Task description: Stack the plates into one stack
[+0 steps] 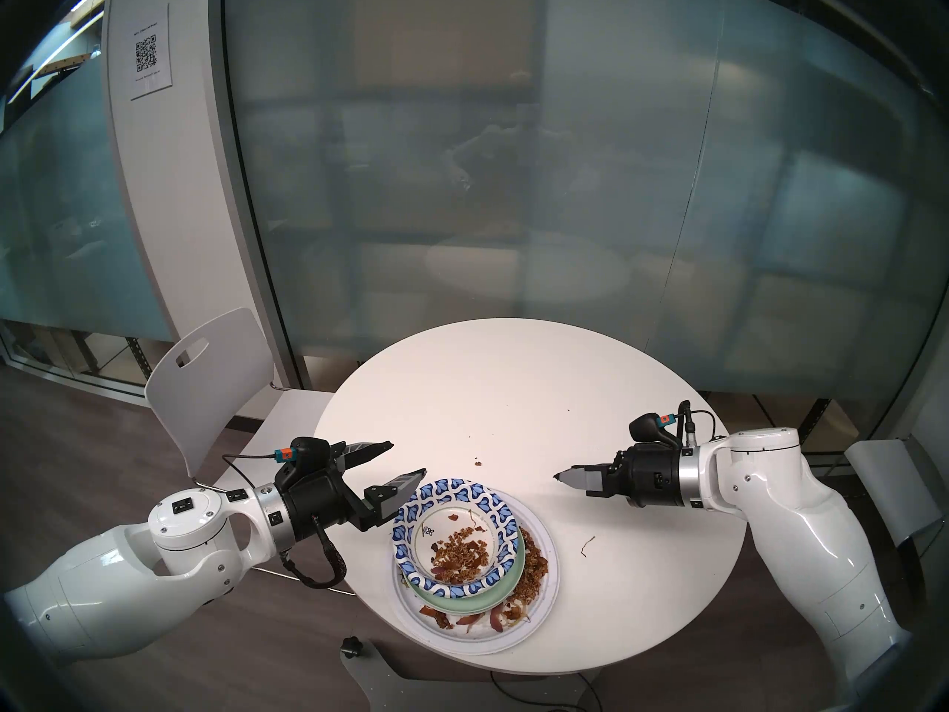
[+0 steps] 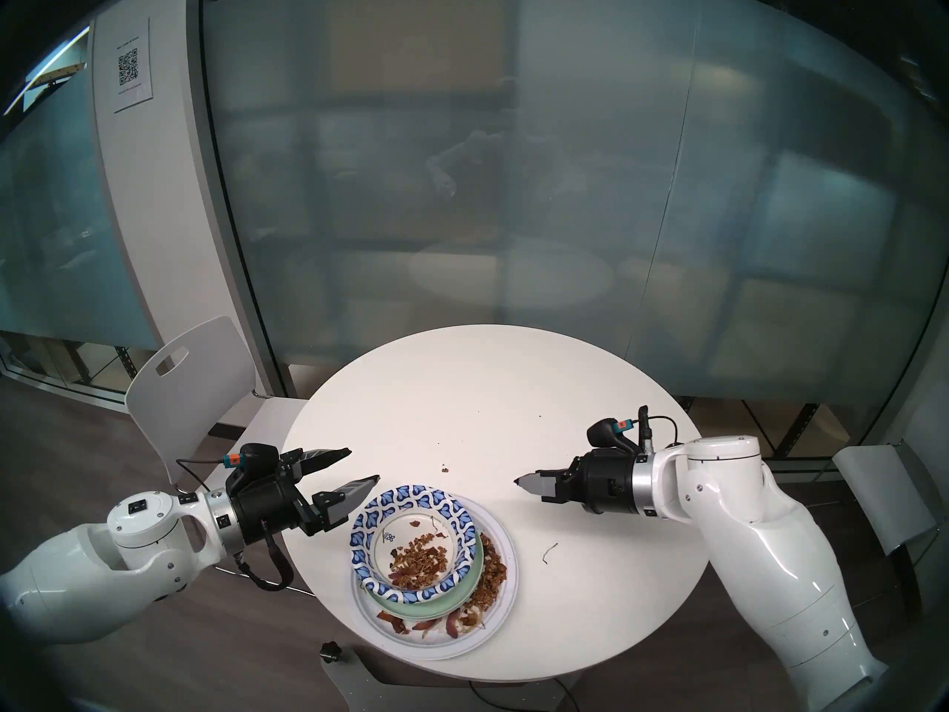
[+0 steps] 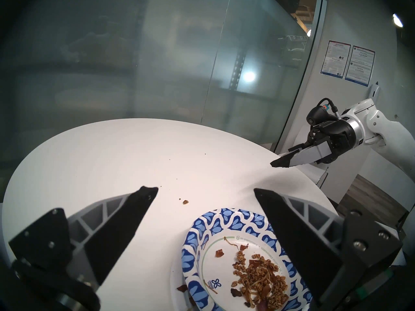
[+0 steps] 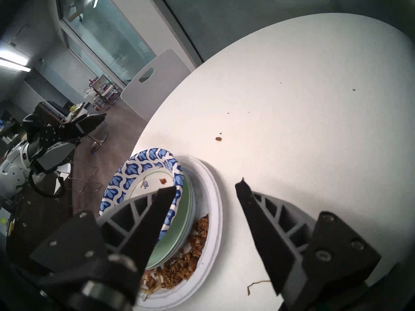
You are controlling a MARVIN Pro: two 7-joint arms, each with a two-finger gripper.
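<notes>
Seemingly done: the stack point(image 1: 475, 562) sits on the round white desk point(image 1: 513, 387), blue-and-white patterned paper plate point(image 1: 493, 505) uppermost, large white paper plate point(image 1: 544, 593) lowest, between both jaws. Left gripper point(image 1: 398, 462) and right gripper point(image 4: 208, 187) are spread, empty. No plate lies apart; nothing seems left.

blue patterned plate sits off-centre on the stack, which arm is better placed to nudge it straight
Left, probably. The left gripper hangs open right beside the blue patterned plate, while the right gripper sits farther off across bare table.
</notes>
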